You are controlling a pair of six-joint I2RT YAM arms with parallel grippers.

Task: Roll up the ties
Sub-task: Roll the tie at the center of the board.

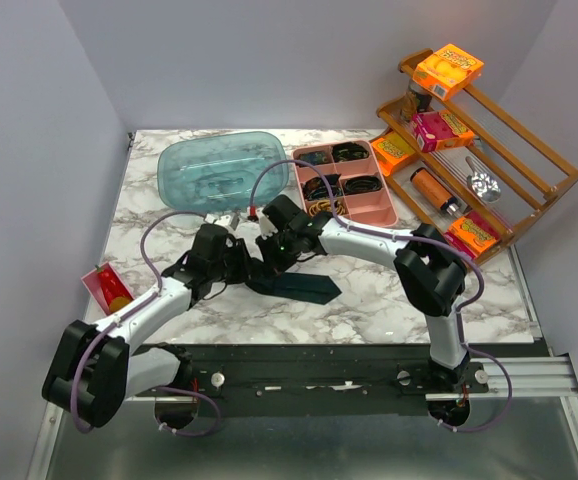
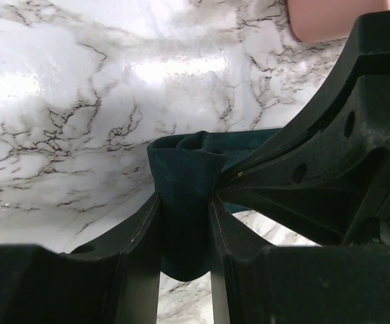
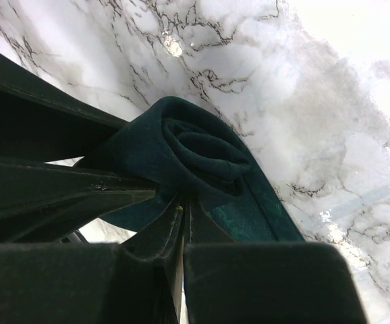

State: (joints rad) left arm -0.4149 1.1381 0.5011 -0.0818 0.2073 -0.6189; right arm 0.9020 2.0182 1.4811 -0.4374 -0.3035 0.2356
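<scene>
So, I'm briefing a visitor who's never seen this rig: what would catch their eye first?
At the centre of the table, the left gripper and right gripper both pinch one teal tie, partly wound into a coil, its pointed tail flat on the marble. Behind them, a pink tray holds coiled cables.

- No text, number or brand name can be read in any of the three views.
- Printed faces are carried by the orange boxes on the wooden rack; the lettering is too small to be made out.
- Print is also carried by the pink box on the same rack; it cannot be read.
- A yellow-orange graphic is shown on the red packet at the left edge of the table; no characters can be resolved.
</scene>
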